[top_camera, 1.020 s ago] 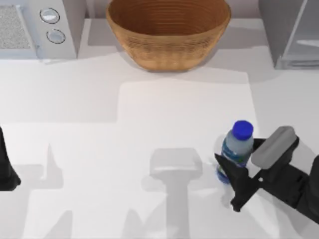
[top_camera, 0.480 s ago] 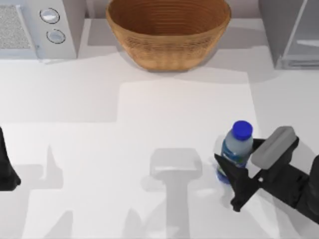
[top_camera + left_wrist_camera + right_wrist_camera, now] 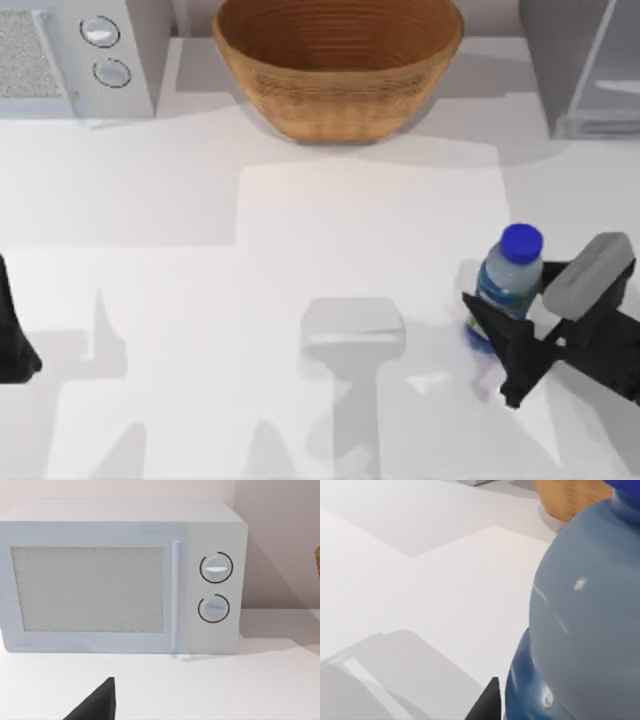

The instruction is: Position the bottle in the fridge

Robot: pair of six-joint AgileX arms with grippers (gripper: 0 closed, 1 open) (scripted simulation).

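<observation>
Blue-capped bottle [image 3: 507, 285] stands upright at the right side of the table [image 3: 300, 230], clamped between the dark fingers of the right gripper [image 3: 515, 325], which has closed on its lower body. Fridge [image 3: 585, 65] sits at the far right corner, well apart from the bottle. Basket [image 3: 338, 62] stands at the far centre, microwave [image 3: 122, 575] at the far left. Left arm [image 3: 12, 335] is parked at the left edge; its finger opening cannot be determined.

no readable text, bottle [image 3: 508, 285] label illegible, microwave [image 3: 120, 575] knobs unmarked
</observation>
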